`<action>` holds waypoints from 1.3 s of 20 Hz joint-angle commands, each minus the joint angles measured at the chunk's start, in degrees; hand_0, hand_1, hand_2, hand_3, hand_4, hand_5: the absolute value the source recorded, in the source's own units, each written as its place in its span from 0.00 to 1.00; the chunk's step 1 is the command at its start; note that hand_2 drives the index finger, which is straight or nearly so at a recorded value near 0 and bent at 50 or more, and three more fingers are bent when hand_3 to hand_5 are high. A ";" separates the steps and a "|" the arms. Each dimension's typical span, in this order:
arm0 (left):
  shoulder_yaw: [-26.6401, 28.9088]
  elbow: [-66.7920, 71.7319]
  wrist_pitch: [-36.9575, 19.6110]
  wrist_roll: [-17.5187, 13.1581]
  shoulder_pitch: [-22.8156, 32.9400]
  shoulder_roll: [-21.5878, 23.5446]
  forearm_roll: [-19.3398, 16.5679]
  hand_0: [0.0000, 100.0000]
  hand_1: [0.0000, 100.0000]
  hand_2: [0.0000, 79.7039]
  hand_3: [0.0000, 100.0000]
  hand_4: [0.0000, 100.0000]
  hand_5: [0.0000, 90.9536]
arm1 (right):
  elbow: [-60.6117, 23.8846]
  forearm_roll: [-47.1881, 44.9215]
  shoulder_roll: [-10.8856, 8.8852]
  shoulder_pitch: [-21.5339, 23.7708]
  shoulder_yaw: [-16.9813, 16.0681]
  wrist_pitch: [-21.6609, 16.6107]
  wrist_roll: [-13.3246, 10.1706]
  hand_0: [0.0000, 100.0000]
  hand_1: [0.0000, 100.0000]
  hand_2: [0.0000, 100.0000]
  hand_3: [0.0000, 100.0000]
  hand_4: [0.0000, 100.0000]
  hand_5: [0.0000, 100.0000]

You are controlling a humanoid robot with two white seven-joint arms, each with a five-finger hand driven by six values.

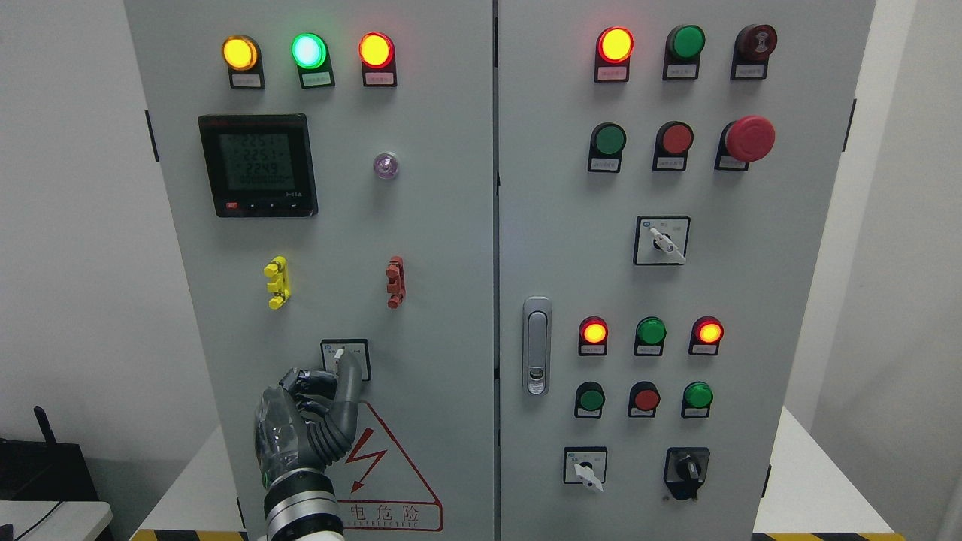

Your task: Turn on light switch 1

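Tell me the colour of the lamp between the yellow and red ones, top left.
Green, lit; the lamp shows clearly in the head view.

I see a matt grey painted metal cabinet (421,248), glossy plastic lamps (309,50), a shiny chrome door handle (536,346), and my left hand (304,421) in dull grey plastic.

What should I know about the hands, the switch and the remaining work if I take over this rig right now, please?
Left hand: raised at the left door of the cabinet, one finger extended onto the rotary switch, other fingers curled, holding nothing.
Right hand: out of view.
The switch sits low on the left door, above the warning triangle.
Done: hand has reached the switch.
Left: whether the knob is turned cannot be told; turn it, check, withdraw.
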 commanded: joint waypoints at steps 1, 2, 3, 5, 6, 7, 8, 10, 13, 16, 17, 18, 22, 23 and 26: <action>0.00 0.03 0.00 -0.02 -0.07 0.02 0.01 0.32 0.36 0.74 0.73 0.80 0.84 | 0.00 -1.49 0.00 0.00 1.14 0.03 0.04 0.12 0.39 0.00 0.00 0.00 0.00; 0.00 0.03 0.00 -0.02 -0.07 0.02 0.01 0.32 0.35 0.74 0.73 0.80 0.84 | 0.00 -1.49 0.00 0.00 1.14 0.03 0.04 0.12 0.39 0.00 0.00 0.00 0.00; 0.00 0.03 0.00 -0.02 -0.07 0.02 0.01 0.33 0.35 0.74 0.72 0.80 0.84 | 0.00 -1.49 0.00 0.00 1.14 0.03 0.04 0.12 0.39 0.00 0.00 0.00 0.00; 0.00 0.03 0.00 -0.02 -0.07 0.02 0.01 0.34 0.35 0.74 0.73 0.80 0.85 | 0.00 -1.49 0.00 0.00 1.14 0.03 0.04 0.12 0.39 0.00 0.00 0.00 0.00; 0.00 0.03 0.00 -0.02 -0.07 0.02 0.01 0.34 0.34 0.74 0.73 0.80 0.85 | 0.00 -1.49 0.00 0.00 1.14 0.03 0.04 0.12 0.39 0.00 0.00 0.00 0.00; 0.00 0.03 0.00 -0.02 -0.07 0.02 0.01 0.34 0.34 0.75 0.73 0.80 0.85 | 0.00 -1.49 0.00 0.00 1.14 0.03 0.04 0.12 0.39 0.00 0.00 0.00 0.00; 0.00 0.03 0.00 -0.02 -0.07 0.02 0.10 0.34 0.34 0.75 0.73 0.80 0.85 | 0.00 -1.49 0.00 0.00 1.14 0.03 0.04 0.12 0.39 0.00 0.00 0.00 0.00; 0.00 0.03 0.00 -0.02 -0.07 0.02 0.10 0.35 0.34 0.75 0.73 0.80 0.85 | 0.00 -1.49 0.00 0.00 1.14 0.03 0.04 0.12 0.39 0.00 0.00 0.00 0.00; 0.00 0.03 0.00 -0.11 -0.07 0.02 0.18 0.36 0.33 0.76 0.73 0.80 0.85 | 0.00 -1.49 0.00 0.00 1.14 0.03 0.04 0.12 0.39 0.00 0.00 0.00 0.00; 0.00 0.03 0.00 -0.46 -0.16 0.02 0.18 0.38 0.32 0.76 0.73 0.80 0.85 | 0.00 -1.49 0.00 0.00 1.14 0.03 0.04 0.12 0.39 0.00 0.00 0.00 0.00; 0.00 0.03 0.00 -0.46 -0.16 0.02 0.18 0.39 0.31 0.76 0.74 0.80 0.85 | 0.00 -1.49 0.00 0.00 1.14 0.03 0.04 0.12 0.39 0.00 0.00 0.00 0.00; 0.00 0.03 0.00 -0.46 -0.16 0.02 0.18 0.40 0.30 0.76 0.74 0.80 0.85 | 0.00 -1.49 0.00 0.00 1.06 0.03 0.04 0.12 0.39 0.00 0.00 0.00 0.00; 0.00 0.03 0.00 -0.55 -0.16 0.02 0.18 0.43 0.27 0.76 0.74 0.80 0.85 | 0.00 -1.49 0.00 0.00 1.14 0.03 0.04 0.12 0.39 0.00 0.00 0.00 0.00; 0.00 0.03 0.00 -0.55 -0.16 0.02 0.18 0.44 0.27 0.76 0.74 0.80 0.85 | 0.00 -1.49 0.00 0.00 1.14 0.03 0.04 0.12 0.39 0.00 0.00 0.00 0.00; 0.00 0.03 0.00 -0.90 -0.16 0.02 0.18 0.45 0.25 0.76 0.74 0.81 0.85 | 0.00 -1.49 0.00 0.00 1.14 0.03 0.04 0.12 0.39 0.00 0.00 0.00 0.00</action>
